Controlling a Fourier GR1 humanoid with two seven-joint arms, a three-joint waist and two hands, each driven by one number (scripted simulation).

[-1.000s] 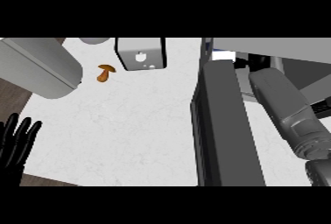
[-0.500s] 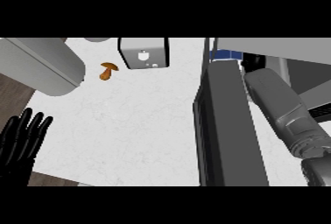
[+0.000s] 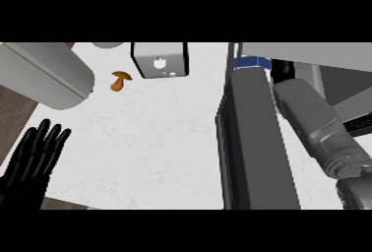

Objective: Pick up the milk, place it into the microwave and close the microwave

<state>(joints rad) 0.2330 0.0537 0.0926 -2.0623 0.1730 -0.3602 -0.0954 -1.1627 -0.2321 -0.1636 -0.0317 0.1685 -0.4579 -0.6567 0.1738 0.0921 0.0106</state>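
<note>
Nearest me, at the left edge, the left hand (image 3: 33, 157) rests open, fingers straight, holding nothing. To the right, the right forearm (image 3: 312, 125) reaches far forward along the right side of the open microwave door (image 3: 254, 147); its hand is hidden, so I cannot tell what it grips. Just beyond the door's far end shows a white-and-blue carton top, likely the milk (image 3: 256, 62), seemingly at the microwave's mouth. Placing looks underway; closing the door remains. Farther left on the counter (image 3: 160, 138) lie a mushroom (image 3: 119, 80) and a grey box (image 3: 160, 60).
</note>
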